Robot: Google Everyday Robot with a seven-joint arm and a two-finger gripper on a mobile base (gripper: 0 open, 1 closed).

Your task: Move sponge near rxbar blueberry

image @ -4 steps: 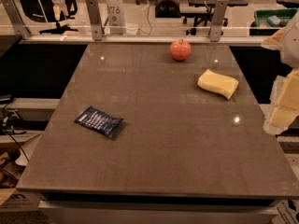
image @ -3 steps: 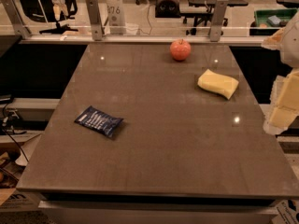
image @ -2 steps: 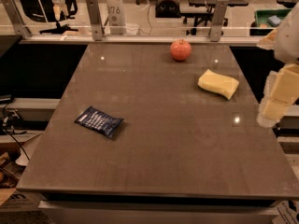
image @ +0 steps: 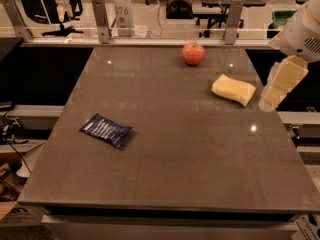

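The pale yellow sponge (image: pixel 233 89) lies on the brown table (image: pixel 165 149) at the right, towards the back. The dark blue rxbar blueberry (image: pixel 106 130) lies flat on the left half of the table, far from the sponge. My gripper (image: pixel 276 90) hangs at the right edge of the view, just right of the sponge and above the table's right edge, holding nothing.
A red apple (image: pixel 193 53) stands near the back edge, behind and left of the sponge. A metal rail with posts (image: pixel 100 14) runs along the back of the table. Chairs and desks stand beyond it.
My gripper has moved left and a little down, coming closer to the sponge. The sponge, bar and apple have not moved.
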